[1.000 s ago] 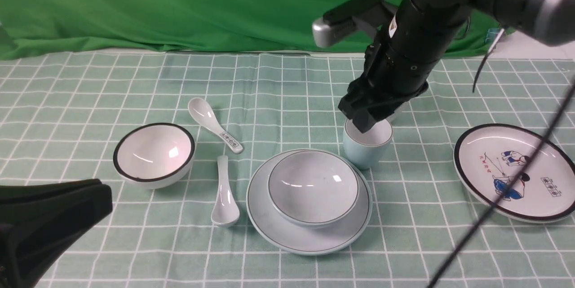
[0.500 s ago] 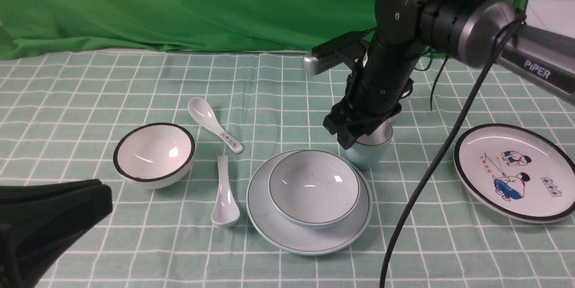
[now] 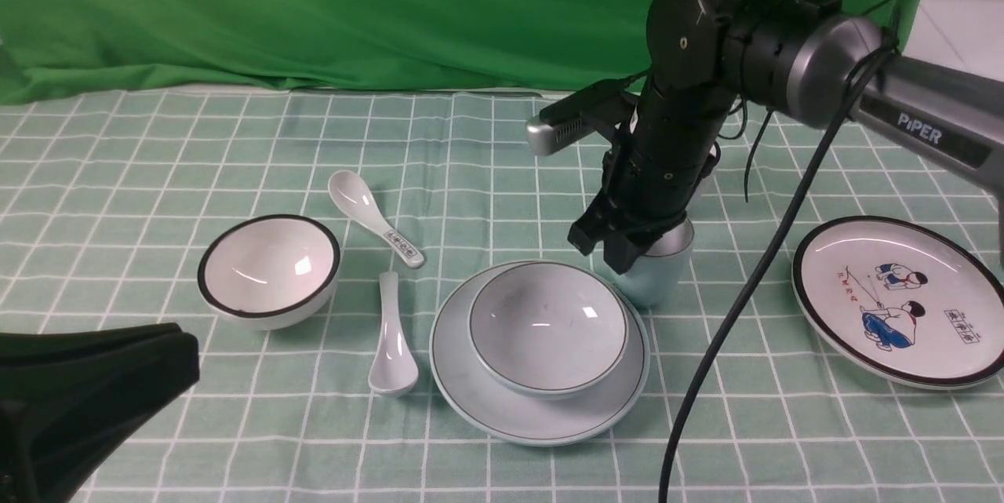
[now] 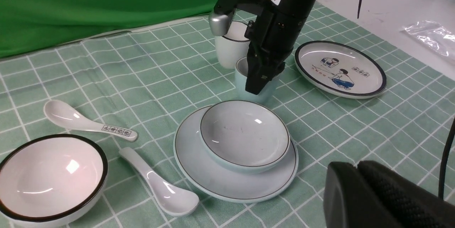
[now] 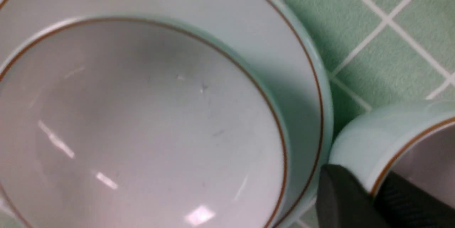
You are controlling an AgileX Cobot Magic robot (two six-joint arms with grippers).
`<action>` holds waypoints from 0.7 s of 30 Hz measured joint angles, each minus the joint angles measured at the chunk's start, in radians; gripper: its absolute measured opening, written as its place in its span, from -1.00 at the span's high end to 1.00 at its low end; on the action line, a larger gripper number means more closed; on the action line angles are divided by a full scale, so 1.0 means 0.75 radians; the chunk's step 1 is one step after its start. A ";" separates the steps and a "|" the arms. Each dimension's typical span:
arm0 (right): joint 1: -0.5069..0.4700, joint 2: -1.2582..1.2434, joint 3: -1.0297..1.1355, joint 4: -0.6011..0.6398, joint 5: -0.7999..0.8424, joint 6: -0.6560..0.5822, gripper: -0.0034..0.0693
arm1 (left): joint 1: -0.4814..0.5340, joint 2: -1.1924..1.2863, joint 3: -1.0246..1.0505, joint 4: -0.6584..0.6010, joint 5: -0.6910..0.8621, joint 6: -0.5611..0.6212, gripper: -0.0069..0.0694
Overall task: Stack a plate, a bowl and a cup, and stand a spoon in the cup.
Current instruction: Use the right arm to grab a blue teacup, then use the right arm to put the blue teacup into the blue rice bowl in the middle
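The pale blue-grey bowl sits inside the plain plate at the centre front. Just behind and to the right, the small cup touches the plate's edge and leans a little. My right gripper is shut on the cup's rim, one finger inside and one outside, as the right wrist view shows at the cup and gripper. The plain white spoon lies left of the plate. My left gripper hangs shut and empty at the front left.
A black-rimmed white bowl and a spoon with a printed handle lie to the left. A cartoon plate sits at the right. A black-rimmed white cup stands behind the right arm. A black cable hangs beside the plate.
My right gripper came down over the cup's rim and closed on it. The cup now leans slightly. The left arm stayed put.
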 joint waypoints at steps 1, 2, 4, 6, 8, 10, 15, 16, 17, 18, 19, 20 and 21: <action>0.019 -0.049 0.000 0.003 0.037 -0.002 0.67 | 0.000 0.000 0.000 0.000 0.000 0.003 0.77; 0.019 -0.049 0.000 0.003 0.040 -0.002 0.67 | 0.000 0.000 0.000 0.000 0.000 0.003 0.77; 0.071 -0.132 0.001 0.013 0.061 0.000 0.67 | 0.000 0.000 0.000 0.000 0.001 0.005 0.77; 0.142 -0.210 0.000 0.031 0.085 0.006 0.67 | 0.000 0.000 0.000 0.000 0.001 0.007 0.77; 0.191 -0.229 0.000 0.042 0.085 0.006 0.67 | 0.000 0.000 0.000 0.000 0.001 0.007 0.77; 0.274 -0.235 0.041 0.055 0.075 0.009 0.67 | 0.000 0.000 0.000 0.000 0.004 0.009 0.77; 0.322 -0.210 0.202 0.063 -0.097 0.042 0.67 | 0.000 0.000 0.000 0.000 0.022 0.010 0.77; 0.322 -0.209 0.208 0.061 -0.104 0.042 0.67 | 0.000 0.000 0.000 0.000 0.022 0.010 0.77; 0.319 -0.206 0.246 0.058 -0.146 0.046 0.67 | 0.000 0.000 0.000 0.002 0.032 0.010 0.77; 0.313 -0.203 0.261 0.056 -0.175 0.052 0.67 | 0.000 0.000 0.000 0.003 0.035 0.010 0.77; 0.312 -0.203 0.263 0.056 -0.175 0.055 0.67 | 0.000 0.000 0.000 0.003 0.035 0.010 0.77; 0.305 -0.198 0.268 0.051 -0.209 0.063 0.67 | 0.000 0.000 0.000 0.004 0.035 0.013 0.77; 0.305 -0.196 0.268 0.051 -0.217 0.063 0.67 | 0.000 0.000 0.000 0.004 0.035 0.013 0.77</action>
